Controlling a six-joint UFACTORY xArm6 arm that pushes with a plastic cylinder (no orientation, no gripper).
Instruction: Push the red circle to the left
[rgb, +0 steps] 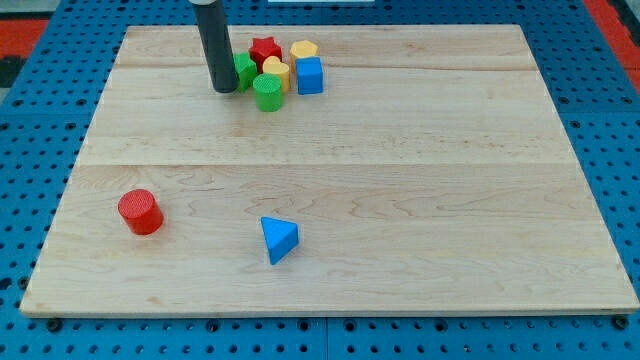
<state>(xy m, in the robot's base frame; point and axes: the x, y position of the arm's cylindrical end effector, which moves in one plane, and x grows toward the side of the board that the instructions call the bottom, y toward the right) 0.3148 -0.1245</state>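
Observation:
The red circle (140, 211) is a short red cylinder at the lower left of the wooden board (420, 200). My tip (224, 89) is at the view's top, far above and to the right of the red circle. It sits just left of a cluster of blocks, touching or nearly touching a green block (244, 70) that the rod partly hides.
The cluster at the top holds a green circle (267, 91), a red star (265, 49), a yellow block (277, 71), a yellow hexagon (304, 50) and a blue cube (309, 75). A blue triangle (279, 239) lies at lower centre, right of the red circle.

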